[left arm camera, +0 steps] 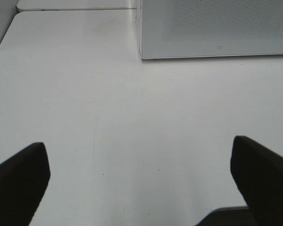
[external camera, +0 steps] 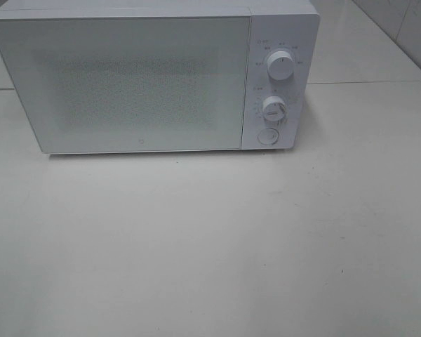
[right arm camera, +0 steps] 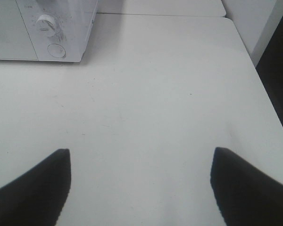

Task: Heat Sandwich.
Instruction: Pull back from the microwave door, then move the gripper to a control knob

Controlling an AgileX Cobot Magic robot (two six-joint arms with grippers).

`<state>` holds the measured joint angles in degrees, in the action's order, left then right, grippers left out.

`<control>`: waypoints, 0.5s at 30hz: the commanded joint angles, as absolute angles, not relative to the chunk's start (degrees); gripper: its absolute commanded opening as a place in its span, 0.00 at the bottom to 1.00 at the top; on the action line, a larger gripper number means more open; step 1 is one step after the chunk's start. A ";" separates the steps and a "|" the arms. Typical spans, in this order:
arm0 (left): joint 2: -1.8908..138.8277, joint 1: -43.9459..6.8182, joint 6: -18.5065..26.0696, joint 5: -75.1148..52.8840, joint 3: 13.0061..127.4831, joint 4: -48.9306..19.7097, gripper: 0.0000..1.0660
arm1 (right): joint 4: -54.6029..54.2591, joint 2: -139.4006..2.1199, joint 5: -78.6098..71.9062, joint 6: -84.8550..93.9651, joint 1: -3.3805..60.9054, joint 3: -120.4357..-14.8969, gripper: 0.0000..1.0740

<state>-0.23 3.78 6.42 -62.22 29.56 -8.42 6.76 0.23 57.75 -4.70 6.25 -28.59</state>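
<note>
The sandwich is out of view in every frame. A white microwave (external camera: 154, 77) stands at the back of the table with its door shut; two round knobs (external camera: 279, 64) and a round button (external camera: 267, 136) sit on its right panel. My left gripper (left arm camera: 139, 181) hovers open over bare table, its dark fingertips (left arm camera: 19, 181) wide apart, facing the microwave's door corner (left arm camera: 217, 28). My right gripper (right arm camera: 139, 183) is open too, nothing between its fingers, with the microwave's knob panel (right arm camera: 54, 33) ahead of it. Neither gripper shows in the exterior high view.
The white table (external camera: 210, 246) spreads in front of the microwave. A second table surface (external camera: 365, 42) lies behind at the right. The table's right edge (right arm camera: 269, 94) drops to a dark floor, with a wall (right arm camera: 254, 19) beyond.
</note>
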 commanded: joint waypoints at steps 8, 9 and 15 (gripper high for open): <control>-1.60 4.01 6.47 -61.71 29.62 -8.48 0.91 | 6.93 1.55 56.89 -4.70 5.90 -28.59 0.69; -1.60 4.01 6.47 -61.71 29.62 -8.48 0.91 | 6.93 1.55 56.89 -4.70 5.90 -28.59 0.69; -1.60 4.01 6.47 -61.71 29.62 -8.48 0.91 | 6.93 1.55 56.89 -4.70 5.90 -28.59 0.69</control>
<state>-0.23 3.78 6.42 -62.22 29.56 -8.42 6.76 0.23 57.75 -4.70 6.25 -28.59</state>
